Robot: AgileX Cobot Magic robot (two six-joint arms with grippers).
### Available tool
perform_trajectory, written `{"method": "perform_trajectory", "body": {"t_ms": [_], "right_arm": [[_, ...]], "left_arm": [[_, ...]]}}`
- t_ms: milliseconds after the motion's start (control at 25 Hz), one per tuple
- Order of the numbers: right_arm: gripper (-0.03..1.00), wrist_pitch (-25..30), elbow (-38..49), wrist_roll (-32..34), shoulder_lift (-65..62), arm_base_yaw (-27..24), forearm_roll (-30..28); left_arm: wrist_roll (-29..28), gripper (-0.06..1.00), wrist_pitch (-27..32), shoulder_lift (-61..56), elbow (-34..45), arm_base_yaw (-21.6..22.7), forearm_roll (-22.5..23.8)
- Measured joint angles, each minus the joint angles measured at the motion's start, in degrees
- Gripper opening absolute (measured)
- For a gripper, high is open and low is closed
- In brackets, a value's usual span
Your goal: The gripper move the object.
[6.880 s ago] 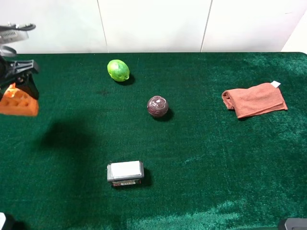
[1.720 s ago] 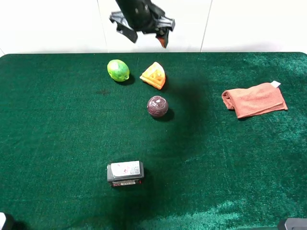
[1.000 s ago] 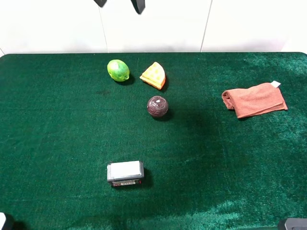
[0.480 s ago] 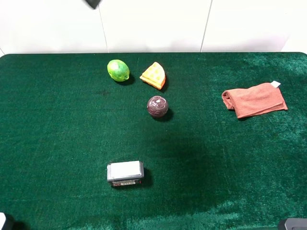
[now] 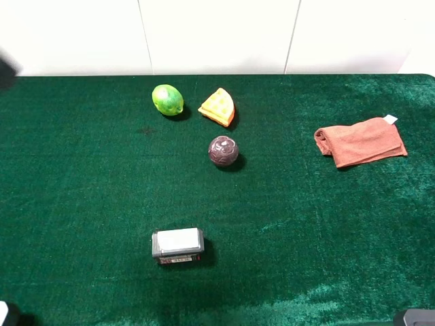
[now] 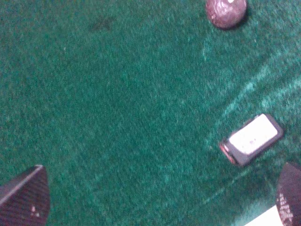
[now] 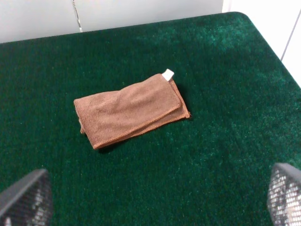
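The yellow-orange waffle wedge (image 5: 218, 106) lies on the green cloth table (image 5: 102, 176) at the back, just right of the lime (image 5: 167, 99) and behind the maroon ball (image 5: 223, 150). Nothing touches it. My left gripper (image 6: 157, 197) is open and empty, high over the table; its fingertips (image 6: 23, 197) frame bare cloth, with the maroon ball (image 6: 225, 12) and a small box (image 6: 251, 140) below. In the high view only a dark blur of the left arm (image 5: 5, 71) shows at the left edge. My right gripper (image 7: 155, 195) is open and empty, short of the brown cloth (image 7: 129, 110).
A small grey-white box (image 5: 177, 244) lies at the front middle. A folded brown cloth (image 5: 359, 140) lies at the right. A white wall stands behind the table's back edge. A dark part (image 5: 414, 318) sits at the front right corner.
The left arm has swung from above the back middle over to the far left edge of the high view. The waffle, lime, ball, box and cloth have not moved.
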Motion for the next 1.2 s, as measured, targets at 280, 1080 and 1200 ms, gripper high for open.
{"method": "perform_trajectory", "body": {"t_ms": [280,1080,1200], "right_arm": [[0.7,0.0,0.0,0.0,0.0,0.0,0.0],[0.7,0.0,0.0,0.0,0.0,0.0,0.0],[0.7,0.0,0.0,0.0,0.0,0.0,0.0]], "left_arm": [[0.0,0.99,0.05,-17.79,9.62,1.39,-0.33],[1.77,0.99,-5.71,-46.77,33.36,29.12,-3.5],[3.04,0.99,-5.76,-49.93,33.36,29.37,-3.5]]}}
